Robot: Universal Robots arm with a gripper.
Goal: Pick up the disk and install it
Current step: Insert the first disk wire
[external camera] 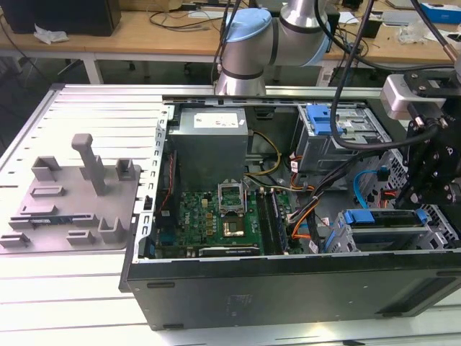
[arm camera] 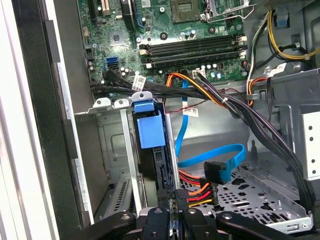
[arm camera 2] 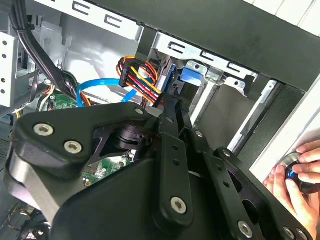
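The disk (arm camera: 162, 167) stands on edge inside the metal cage (arm camera: 114, 145), running straight ahead of the fingertips, with a blue plastic tab (arm camera: 149, 127) at its far end. The gripper (arm camera: 175, 197) has its fingers drawn together with only a small gap between them, their tips right at the disk's near end; whether they pinch it cannot be told. Just beside the fingers lies a black plug with red, orange and yellow wires (arm camera: 199, 192), and a flat blue cable (arm camera: 220, 159) loops a little beyond it. Farther ahead, past the cage, is the green circuit board (arm camera: 165, 30). All of this sits in an open computer case (external camera: 288, 292). Behind the gripper (arm camera 2: 173, 107), outside the case wall, a person's hand (arm camera 2: 297, 172) rests on a round knob.
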